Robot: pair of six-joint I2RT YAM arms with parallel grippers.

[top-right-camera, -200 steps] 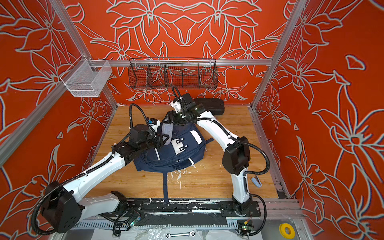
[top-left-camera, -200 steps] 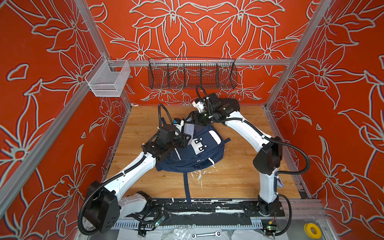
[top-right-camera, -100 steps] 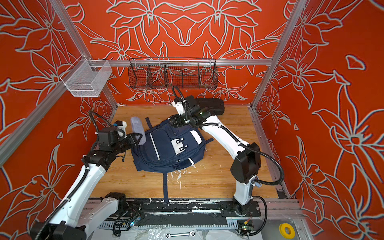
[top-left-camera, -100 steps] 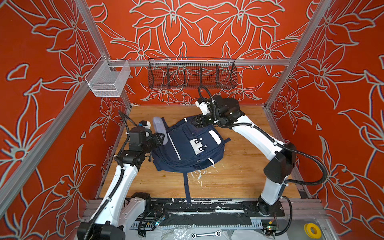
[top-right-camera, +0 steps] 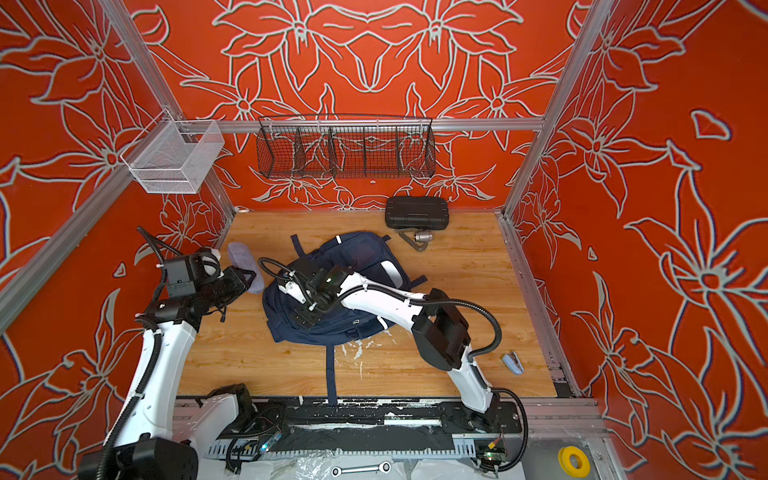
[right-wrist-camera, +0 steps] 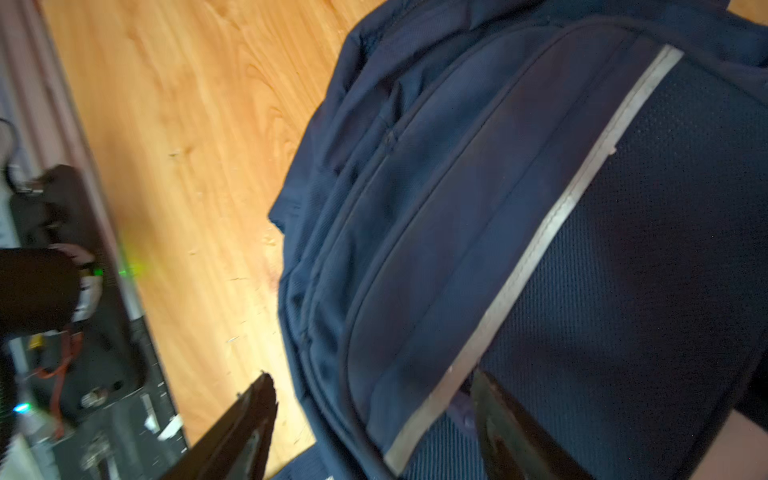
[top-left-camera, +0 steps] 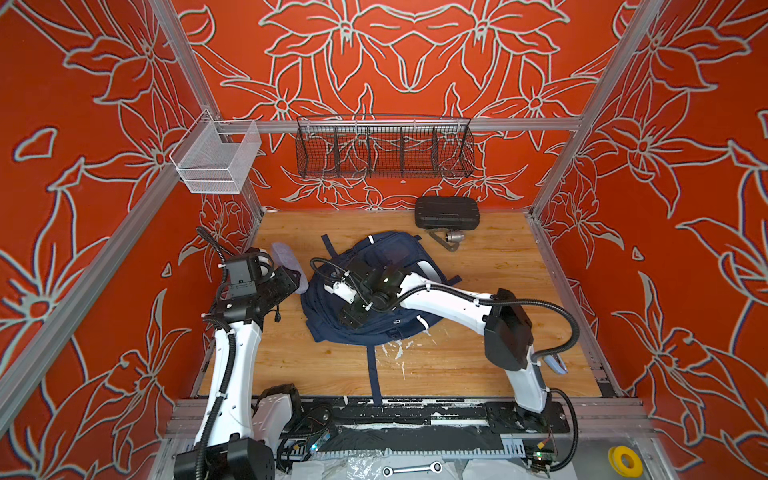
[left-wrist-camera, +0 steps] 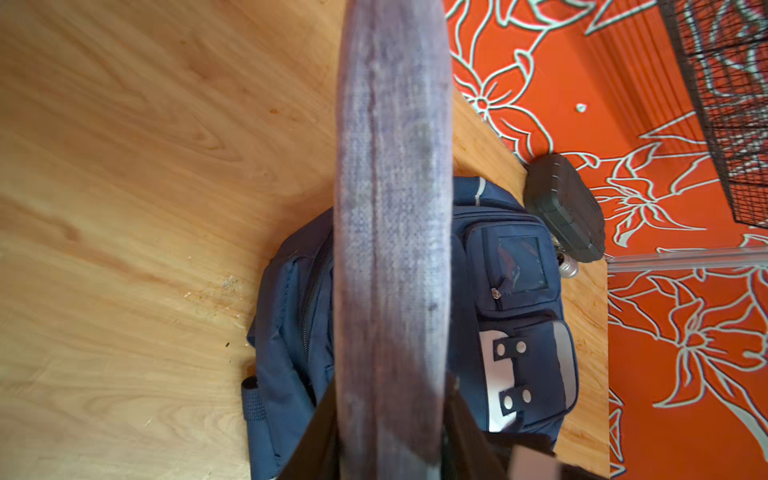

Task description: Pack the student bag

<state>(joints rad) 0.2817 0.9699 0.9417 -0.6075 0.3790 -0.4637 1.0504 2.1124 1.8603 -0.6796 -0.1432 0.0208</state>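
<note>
The student bag (top-left-camera: 397, 255) (top-right-camera: 365, 251) lies flat in the middle of the wooden floor, navy with pale stripes. My left gripper (top-left-camera: 296, 277) (top-right-camera: 249, 277) hovers just off the bag's left edge, shut on a long grey-blue fabric pencil case. In the left wrist view the pencil case stands out straight from the left gripper (left-wrist-camera: 390, 419) and hides part of the bag (left-wrist-camera: 523, 320). My right gripper (top-left-camera: 352, 316) (top-right-camera: 308, 319) is low over the bag's near-left part. It is open (right-wrist-camera: 374, 415) and empty, straddling the bag's side (right-wrist-camera: 436, 216) by a reflective stripe (right-wrist-camera: 540, 232).
A black hard case (top-left-camera: 446, 212) stands at the back wall with a metal clip and cylinder (top-left-camera: 451, 240) before it. A black wire basket (top-left-camera: 384, 149) and a white mesh basket (top-left-camera: 216, 162) hang on the rails. A blue stapler (top-right-camera: 513, 362) lies at the front right.
The left arm drew back off the bag to the left, carrying the pencil case. The right arm swung from the bag's far end to its near-left part, and its jaws widened.
</note>
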